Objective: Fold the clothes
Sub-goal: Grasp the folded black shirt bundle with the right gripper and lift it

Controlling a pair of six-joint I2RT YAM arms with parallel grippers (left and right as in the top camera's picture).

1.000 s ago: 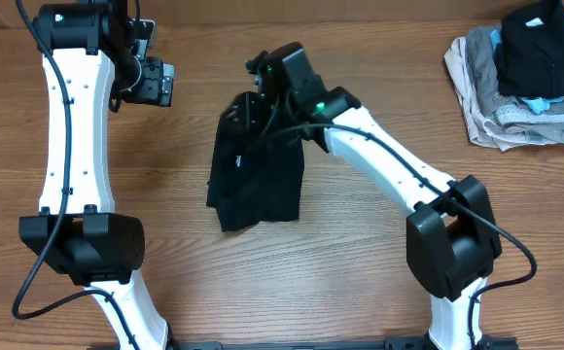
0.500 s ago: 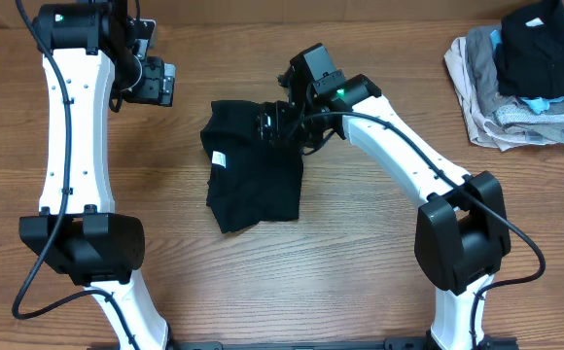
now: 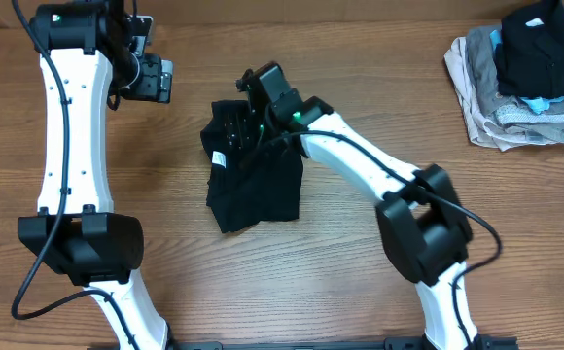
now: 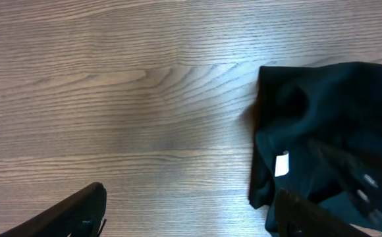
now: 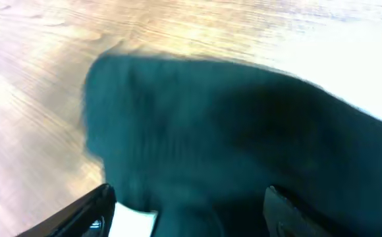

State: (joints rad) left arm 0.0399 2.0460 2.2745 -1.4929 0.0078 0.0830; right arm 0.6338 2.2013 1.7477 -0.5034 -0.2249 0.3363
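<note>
While the crumpled black cloth garment (image 3: 259,190) lies on the brown wooden table (image 3: 379,68), my right gripper (image 3: 246,122) hangs over its upper edge, jaws spread wide, and my left gripper (image 3: 154,81) stands apart from it, jaws wide, empty.

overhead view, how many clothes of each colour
black: 2, the centre garment and the pile's top garment
light blue: 1, the light blue piece
grey-beige: at least 1, the grey-beige cloth, layers too bunched to split
total: at least 4
</note>
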